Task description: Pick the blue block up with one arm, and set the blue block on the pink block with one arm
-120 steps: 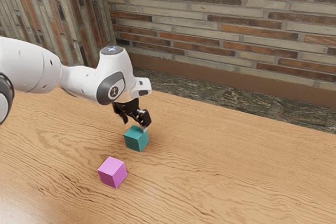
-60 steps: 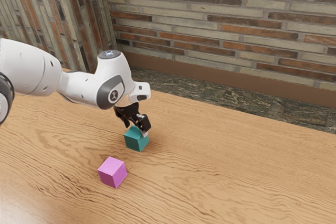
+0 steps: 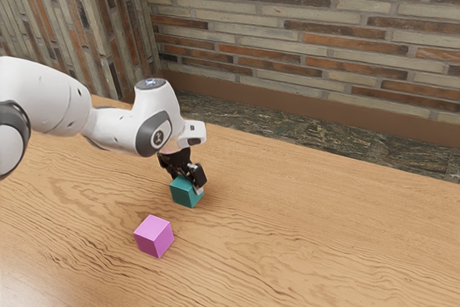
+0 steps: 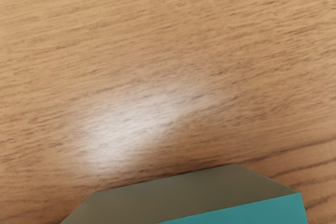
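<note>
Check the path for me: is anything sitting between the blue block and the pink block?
Nothing visible is in the way. Only bare table lies between the blue block and the pink block, which stand apart. The gripper is right at the blue block's top, with nothing between them.

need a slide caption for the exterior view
Franka gripper at the top of the blue block on a wooden table, pink block apart nearer the camera

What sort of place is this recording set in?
Seemingly a rendered indoor corner: a wood-grain table near brick walls, with a strip of dark stone floor between them.
</note>
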